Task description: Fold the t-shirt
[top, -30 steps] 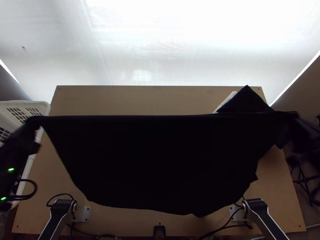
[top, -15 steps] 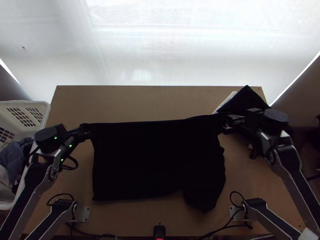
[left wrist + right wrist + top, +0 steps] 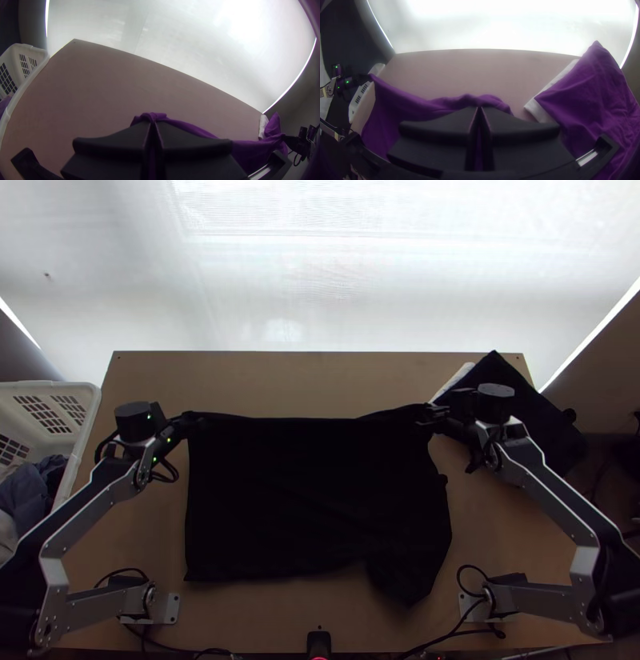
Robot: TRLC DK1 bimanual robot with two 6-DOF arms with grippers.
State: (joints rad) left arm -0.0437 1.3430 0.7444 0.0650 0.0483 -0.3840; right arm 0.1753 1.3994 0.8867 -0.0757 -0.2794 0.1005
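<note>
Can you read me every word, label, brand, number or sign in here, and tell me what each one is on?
There are none that I can read: not on the t-shirt, the cloth pile, the table, the basket or either arm. The basket's dark marks are slots, and the left arm's green dots are small lights.

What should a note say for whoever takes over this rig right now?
Left end effector: shut on the t-shirt's far left corner.
Right end effector: shut on its far edge, toward the right.
T-shirt: mostly spread on the table, near right part uneven.
Beside it: dark cloth over something white at the far right; laundry basket at the left.
Done: far edge drawn out between both.
Left: likely smoothing, then folding; no finished fold visible.
</note>
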